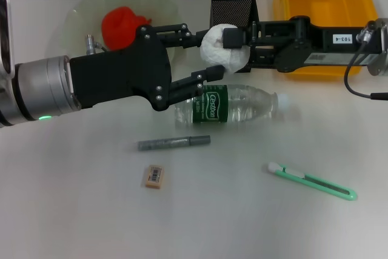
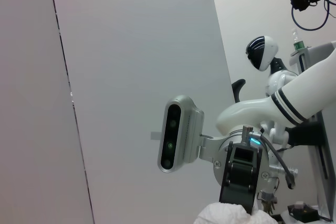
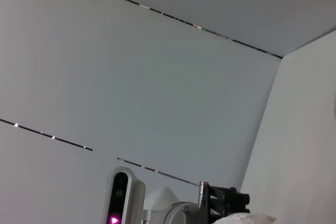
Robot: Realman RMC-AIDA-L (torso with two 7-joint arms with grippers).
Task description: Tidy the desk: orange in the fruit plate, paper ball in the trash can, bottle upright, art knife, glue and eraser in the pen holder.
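Observation:
The white paper ball hangs in mid-air above the desk, in front of the black mesh pen holder. My right gripper reaches in from the right and is shut on it. My left gripper is shut on the ball, with one finger above its left side and one below. The ball also shows in the left wrist view and the right wrist view. The orange lies in the fruit plate. The bottle lies on its side. The grey glue stick, eraser and green art knife lie on the desk.
A yellow bin stands at the back right, behind my right arm. A cable loops down from the right wrist. A small metal connector on my left wrist shows above the plate.

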